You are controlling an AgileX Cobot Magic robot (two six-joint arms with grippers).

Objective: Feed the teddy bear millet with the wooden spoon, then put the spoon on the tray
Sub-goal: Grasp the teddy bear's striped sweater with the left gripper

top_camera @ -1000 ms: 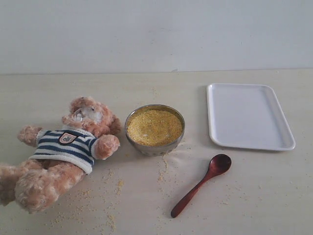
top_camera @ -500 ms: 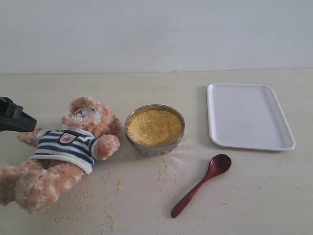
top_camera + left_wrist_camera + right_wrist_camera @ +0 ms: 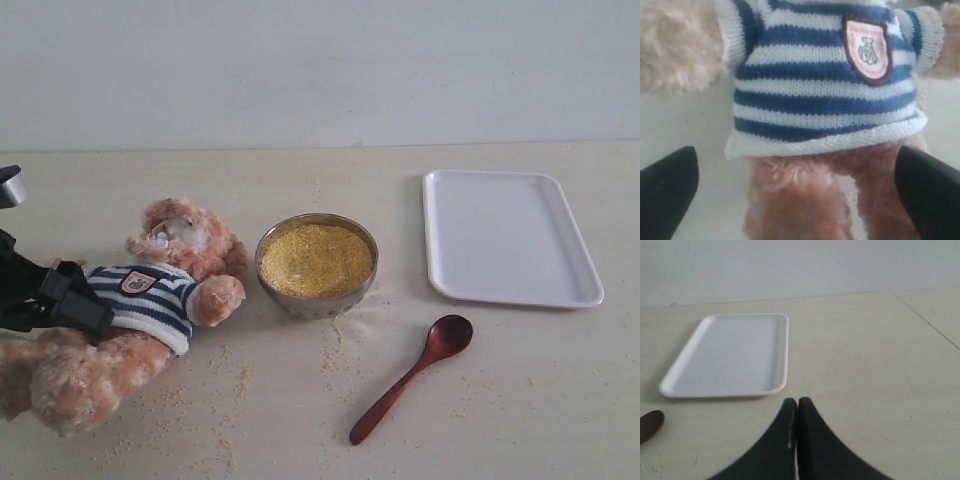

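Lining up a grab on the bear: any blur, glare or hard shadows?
Left wrist view: teddy bear shirt sharp, open jaws soft-edged. Exterior view: even light, soft shadow by the metal bowl. Right wrist view: tray clear, no glare.

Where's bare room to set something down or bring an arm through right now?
Free: the tray; table right of the wooden spoon; the strip behind the metal bowl. Crowded: left side, open left pincer at the teddy bear; spilled millet before the bowl.

Illegible tiny lettering on the crest badge of the teddy bear
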